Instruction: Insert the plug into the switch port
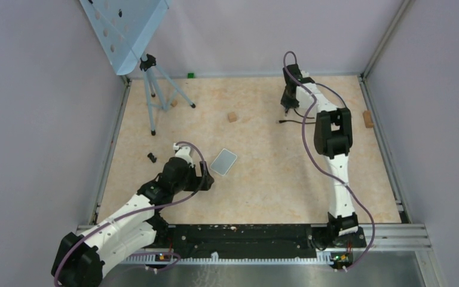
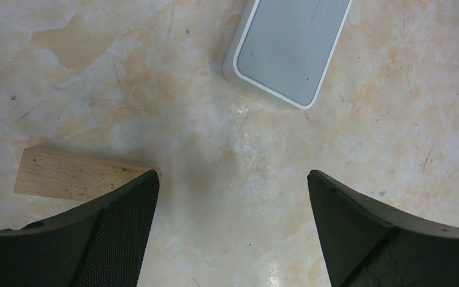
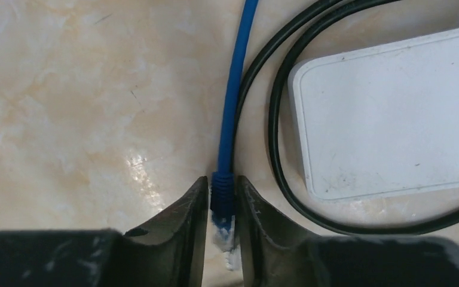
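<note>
The blue cable (image 3: 234, 89) lies on the table and ends in a clear plug (image 3: 222, 206) with a blue boot. My right gripper (image 3: 222, 179) is far back on the table (image 1: 286, 110), and its two fingers press on the boot from both sides. The switch (image 1: 224, 161) is a flat grey box with a white rim, lying mid-table. In the left wrist view the switch (image 2: 290, 48) sits just beyond my left gripper (image 2: 233, 173), which hangs wide open over bare table (image 1: 208, 176). No port shows in any view.
A white box (image 3: 394, 113) with a black cable (image 3: 275, 119) looped round it lies right of the plug. A wooden block (image 2: 66, 173) sits by my left finger. More blocks (image 1: 232, 116) (image 1: 367, 118), a tripod (image 1: 152, 89) and a small black part (image 1: 152, 158) stand about.
</note>
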